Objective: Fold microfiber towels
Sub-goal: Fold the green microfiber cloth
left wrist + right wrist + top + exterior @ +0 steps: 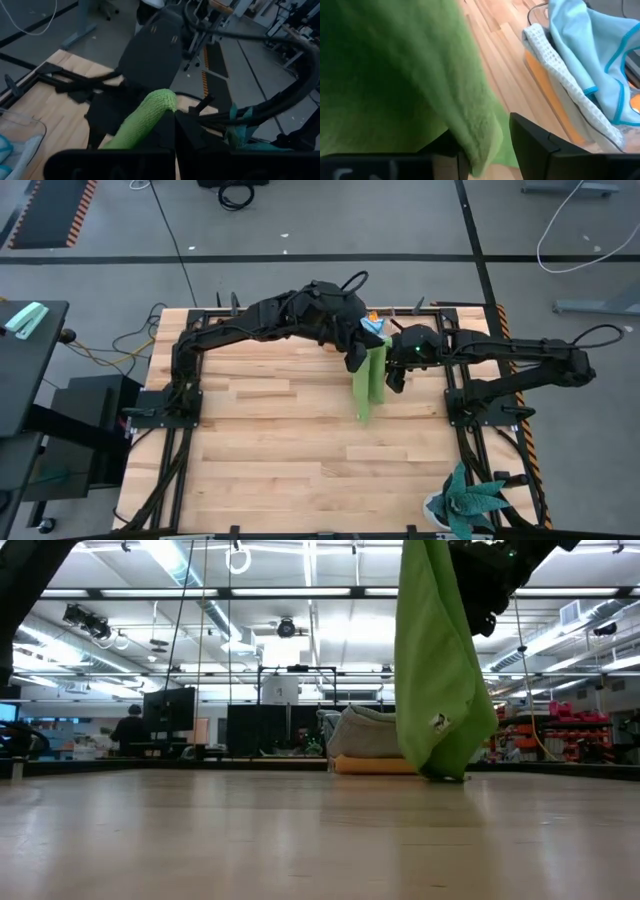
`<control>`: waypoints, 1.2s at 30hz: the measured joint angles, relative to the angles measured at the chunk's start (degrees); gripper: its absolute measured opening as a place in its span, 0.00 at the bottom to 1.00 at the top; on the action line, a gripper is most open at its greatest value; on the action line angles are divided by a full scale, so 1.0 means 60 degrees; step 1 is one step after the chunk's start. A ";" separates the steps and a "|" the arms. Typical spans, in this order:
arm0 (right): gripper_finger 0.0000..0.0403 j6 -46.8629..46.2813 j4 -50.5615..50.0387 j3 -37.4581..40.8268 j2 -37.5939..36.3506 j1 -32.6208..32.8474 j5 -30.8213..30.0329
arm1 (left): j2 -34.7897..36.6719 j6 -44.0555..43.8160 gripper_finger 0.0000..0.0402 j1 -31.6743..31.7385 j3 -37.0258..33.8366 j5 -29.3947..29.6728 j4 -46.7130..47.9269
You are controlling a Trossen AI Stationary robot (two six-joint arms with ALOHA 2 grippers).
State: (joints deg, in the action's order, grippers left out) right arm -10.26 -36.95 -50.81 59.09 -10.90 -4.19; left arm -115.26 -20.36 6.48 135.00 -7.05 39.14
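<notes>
High view: lime-green microfiber towel (371, 383) hung as a long strip over the wooden tabletop (280, 450), at about one o'clock from the tabletop's middle, pinched at its upper end by the closed left pincer (358, 360). Right pincer (397, 372) just beside the strip on its three o'clock side, fingers spread.

Low view: same green towel (437, 670) draped down, lowest corner touching or nearly touching the boards; no fold laid flat yet.

Left wrist view: a green roll of towel (142, 120) clamped between the dark fingers.

Right wrist view: green cloth (395, 70) lay across the spread fingers, not clearly gripped; light blue towel (595, 45) and a pale waffle-textured cloth (555, 65) heaped in a clear plastic box (570, 120).

Judged under way: orange and grey towels folded and stacked, green one only lifted, others waiting unfolded.
</notes>
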 joint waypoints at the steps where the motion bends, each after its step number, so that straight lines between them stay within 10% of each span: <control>1: 0.33 0.0000 0.0038 0.0000 0.0073 0.0000 0.0000 | 0.0004 -0.0003 0.01 -0.0014 0.0001 -0.0004 -0.0039; 22: 0.06 -0.0642 0.0304 0.0232 0.0613 0.0051 0.0042 | 0.0160 0.0102 0.01 -0.0057 -0.0002 0.0015 -0.0051; 36: 0.01 -0.0887 -0.1270 0.0237 -0.1269 0.0051 -0.0561 | 0.0227 0.0505 0.01 -0.0049 -0.0003 0.0059 0.0654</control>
State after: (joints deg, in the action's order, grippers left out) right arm -15.58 -44.57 -49.39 51.48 -10.59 -7.55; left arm -113.90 -17.33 6.19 134.98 -6.69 43.07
